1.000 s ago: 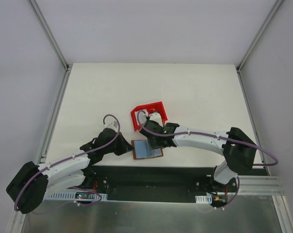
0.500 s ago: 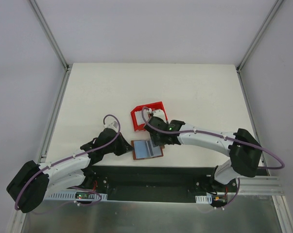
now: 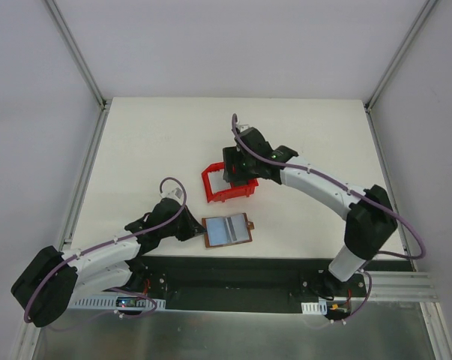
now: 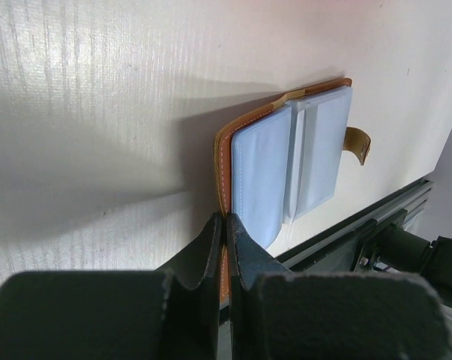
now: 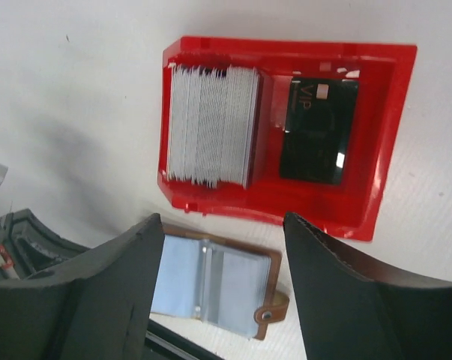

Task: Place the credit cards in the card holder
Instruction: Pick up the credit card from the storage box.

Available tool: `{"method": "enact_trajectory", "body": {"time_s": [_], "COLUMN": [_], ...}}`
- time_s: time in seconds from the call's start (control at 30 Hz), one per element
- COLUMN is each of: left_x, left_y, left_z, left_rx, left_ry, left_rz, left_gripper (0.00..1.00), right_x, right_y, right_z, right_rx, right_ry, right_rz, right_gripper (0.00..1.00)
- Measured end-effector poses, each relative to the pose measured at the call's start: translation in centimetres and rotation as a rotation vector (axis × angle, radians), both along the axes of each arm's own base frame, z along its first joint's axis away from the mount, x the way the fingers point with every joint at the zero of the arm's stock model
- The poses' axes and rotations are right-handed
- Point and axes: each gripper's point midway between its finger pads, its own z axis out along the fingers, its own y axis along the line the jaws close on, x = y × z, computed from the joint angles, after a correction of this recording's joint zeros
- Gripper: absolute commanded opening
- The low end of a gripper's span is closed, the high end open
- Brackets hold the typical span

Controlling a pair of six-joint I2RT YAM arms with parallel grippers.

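Note:
The brown card holder lies open near the table's front edge, its pale blue sleeves facing up. My left gripper is shut on the holder's left brown edge; in the left wrist view the fingertips pinch the stitched rim of the card holder. The credit cards stand on edge as a whitish stack in the left half of the red bin. My right gripper hangs open and empty above the bin. The open holder shows between its fingers below.
A black card marked VIP lies flat in the bin's right half. The holder's clasp tab sticks out to the right, away from my left gripper. Grey walls flank the white table.
My right gripper has risen from over the card holder, moved back above the red bin and opened wider. The left gripper has kept its grip on the holder's edge.

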Motion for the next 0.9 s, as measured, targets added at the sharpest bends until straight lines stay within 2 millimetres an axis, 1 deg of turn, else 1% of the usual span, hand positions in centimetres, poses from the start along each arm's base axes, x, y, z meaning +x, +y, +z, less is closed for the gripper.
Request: {"method": "enact_trajectory", "body": {"time_s": [0.1,0.2,0.3,0.47,0.83,0.9], "left_x": [0.0,0.0,0.0,-0.1,-0.1,-0.2], "left_y": [0.0,0.0,0.0,0.1,0.1,0.1], "left_z": [-0.1,-0.1,-0.1,-0.4,-0.6,-0.6], "left_rx": [0.002,0.002,0.002,0.01,0.014,0.015], "left_ry": [0.003,0.004,0.006,0.015,0.02,0.022], "left_rz": [0.0,0.001,0.002,0.003,0.003,0.003], "left_gripper": [0.0,0.0,0.0,0.0,0.0,0.0], "right_x": [1.6,2.4,2.7,2.9,3.2,3.4], "right_y": [0.8,1.3,2.0,3.0,3.8,4.1], "right_z": [-1.5,-3.1,-4.5,-6.1,-9.5,-9.7], "right_rx": [0.014,0.013,0.017,0.032,0.064,0.087], "right_ry": [0.053,0.101,0.143,0.186,0.271,0.287], "right_rz": [0.021,0.034,0.049,0.072,0.084,0.088], "right_gripper": [0.7,0.7,0.7,0.72,0.75,0.75]}}
